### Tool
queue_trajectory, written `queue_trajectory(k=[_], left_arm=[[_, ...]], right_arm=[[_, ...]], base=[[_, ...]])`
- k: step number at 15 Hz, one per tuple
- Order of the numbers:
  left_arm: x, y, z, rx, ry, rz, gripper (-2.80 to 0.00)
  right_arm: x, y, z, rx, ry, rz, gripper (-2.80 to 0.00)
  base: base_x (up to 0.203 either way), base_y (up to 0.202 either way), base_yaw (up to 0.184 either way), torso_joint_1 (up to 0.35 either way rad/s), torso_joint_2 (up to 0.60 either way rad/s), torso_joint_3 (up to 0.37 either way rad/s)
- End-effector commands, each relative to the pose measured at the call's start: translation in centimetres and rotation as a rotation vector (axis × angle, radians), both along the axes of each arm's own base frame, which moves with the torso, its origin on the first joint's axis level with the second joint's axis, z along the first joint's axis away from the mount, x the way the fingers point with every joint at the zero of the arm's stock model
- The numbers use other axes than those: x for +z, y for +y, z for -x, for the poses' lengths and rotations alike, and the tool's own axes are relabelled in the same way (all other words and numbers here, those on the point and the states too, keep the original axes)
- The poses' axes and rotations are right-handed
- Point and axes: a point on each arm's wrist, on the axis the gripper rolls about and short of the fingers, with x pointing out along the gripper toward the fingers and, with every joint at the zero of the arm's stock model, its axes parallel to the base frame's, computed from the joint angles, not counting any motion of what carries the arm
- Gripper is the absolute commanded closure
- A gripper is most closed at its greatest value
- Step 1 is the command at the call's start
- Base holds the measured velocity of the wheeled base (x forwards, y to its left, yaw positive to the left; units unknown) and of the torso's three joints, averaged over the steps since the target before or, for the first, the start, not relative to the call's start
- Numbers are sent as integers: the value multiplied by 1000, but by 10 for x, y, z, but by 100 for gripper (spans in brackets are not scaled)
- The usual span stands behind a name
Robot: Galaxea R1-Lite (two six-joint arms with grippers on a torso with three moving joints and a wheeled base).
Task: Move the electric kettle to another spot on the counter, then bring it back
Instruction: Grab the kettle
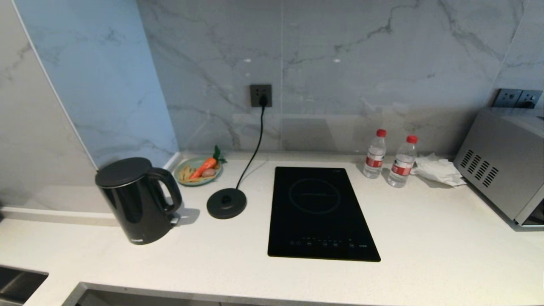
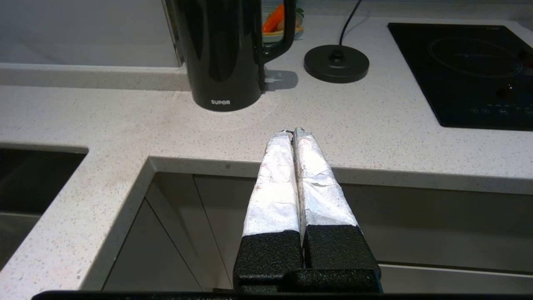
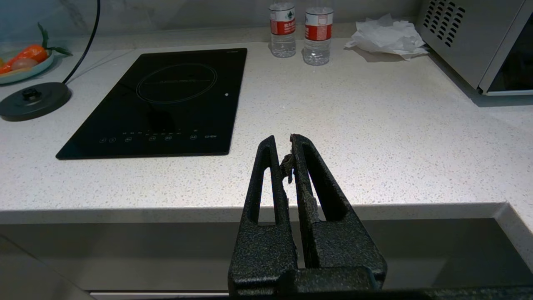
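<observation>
The glossy black tapered electric kettle (image 1: pixel 138 199) stands on the white speckled stone counter (image 1: pixel 425 246), beside its flat black base disc (image 1: pixel 226 203); the left gripper (image 2: pixel 294 131) and right gripper (image 3: pixel 282 139) hang closed, empty.

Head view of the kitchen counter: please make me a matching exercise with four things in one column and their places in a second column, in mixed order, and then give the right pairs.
Things:
1. electric kettle
2. base disc
3. two water bottles
4. plate with carrot

Places:
A. at the wall, right of the hob
B. counter, far left, off its base
C. at the wall, behind the kettle's handle
D. between kettle and hob, cord to the wall socket

Pairs: 1-B, 2-D, 3-A, 4-C
</observation>
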Motion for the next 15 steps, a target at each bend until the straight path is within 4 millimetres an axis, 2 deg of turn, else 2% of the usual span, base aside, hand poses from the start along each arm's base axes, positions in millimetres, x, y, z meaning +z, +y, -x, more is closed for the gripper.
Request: queue_trajectory(k=[1,7,8,10,15], left_arm=[[0,0,0,0,0,0,0],[0,0,0,5,-1,-2,0],[6,0,2,5,-21,3,0],[28,0,7,-8,-77,5,0],[64,-2,-3,-87,-43,9,0]], right_arm=[[0,0,0,0,2,0,0],[0,0,0,0,2,0,0],[0,0,0,0,0,0,0],[0,0,0,0,2,0,0],[0,0,0,0,2,0,0]], base=[[0,0,0,0,0,0],[0,0,0,0,0,0],[0,0,0,0,0,0],[0,0,0,0,0,0],[0,0,0,0,0,0]])
